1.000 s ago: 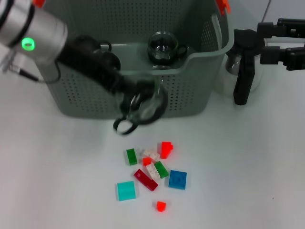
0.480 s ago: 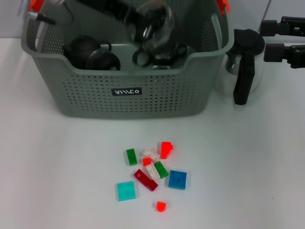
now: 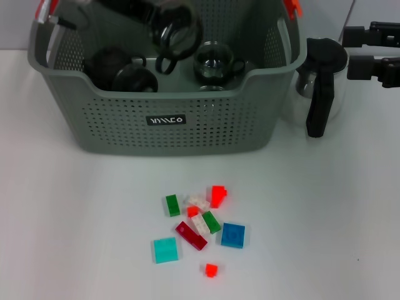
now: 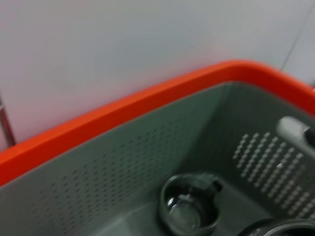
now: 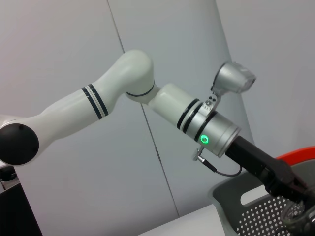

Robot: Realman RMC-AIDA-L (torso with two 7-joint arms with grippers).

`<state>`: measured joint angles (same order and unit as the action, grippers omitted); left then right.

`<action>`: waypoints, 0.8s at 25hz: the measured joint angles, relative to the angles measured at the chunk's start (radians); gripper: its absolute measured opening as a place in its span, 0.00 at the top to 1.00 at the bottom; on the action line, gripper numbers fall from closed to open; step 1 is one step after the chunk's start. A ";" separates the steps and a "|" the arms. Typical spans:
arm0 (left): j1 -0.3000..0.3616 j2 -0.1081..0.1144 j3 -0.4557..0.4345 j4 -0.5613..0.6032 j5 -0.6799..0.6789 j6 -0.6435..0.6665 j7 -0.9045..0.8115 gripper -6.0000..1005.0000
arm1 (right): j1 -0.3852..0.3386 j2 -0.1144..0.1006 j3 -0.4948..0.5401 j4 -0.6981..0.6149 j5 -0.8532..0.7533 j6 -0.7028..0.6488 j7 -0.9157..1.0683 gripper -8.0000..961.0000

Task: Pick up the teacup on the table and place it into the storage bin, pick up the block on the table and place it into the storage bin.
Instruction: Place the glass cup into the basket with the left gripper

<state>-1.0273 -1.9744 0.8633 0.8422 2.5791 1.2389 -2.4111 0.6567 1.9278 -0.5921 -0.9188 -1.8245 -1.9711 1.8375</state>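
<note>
The worktop (image 3: 75, 237) is a plain white, matte surface. Behind it, the right wrist view shows pale grey wall panels with a thin dark seam running between them.

The storage bin (image 3: 169, 122) stands at the far middle of the worktop, grey-green with perforated walls and an orange-red band along its upper rim. A small black label (image 3: 165, 119) on its front wall carries white lettering that reads mirrored and is too small to make out.

The left gripper (image 3: 164, 28) hangs over the bin's inside, its fingers clenched on a clear glass teacup (image 3: 177, 34) held above the bin floor. A second glass cup (image 3: 212, 62) sits on the bin floor, and two dark cups (image 3: 119, 72) sit near the bin's left wall. In the right wrist view a green light (image 5: 203, 139) glows on the left arm's wrist.

The right gripper (image 3: 375, 53) is parked at the far right edge, just beside a glass pitcher with a black handle (image 3: 320, 94) that stands on the worktop touching or nearly touching the bin's right wall. Its fingers are apart.

Nearer the robot, well apart from the bin, lies a loose cluster of blocks (image 3: 200, 219): green, red, white, dark red, a blue square (image 3: 232, 235), a teal square (image 3: 165, 250) and a small red piece (image 3: 211, 269).
</note>
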 joint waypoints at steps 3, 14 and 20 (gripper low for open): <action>-0.004 -0.007 0.004 -0.025 0.044 -0.033 -0.006 0.95 | 0.001 0.000 0.000 0.000 -0.002 0.002 0.000 0.07; -0.001 -0.029 0.030 -0.099 0.092 -0.126 -0.009 0.95 | 0.004 0.000 -0.006 0.004 -0.003 0.004 0.000 0.07; 0.002 -0.039 0.086 -0.105 0.096 -0.132 -0.009 0.95 | 0.003 0.002 -0.008 0.006 -0.002 0.005 0.000 0.07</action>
<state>-1.0256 -2.0137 0.9497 0.7375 2.6748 1.1069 -2.4204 0.6596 1.9296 -0.5999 -0.9127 -1.8270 -1.9664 1.8377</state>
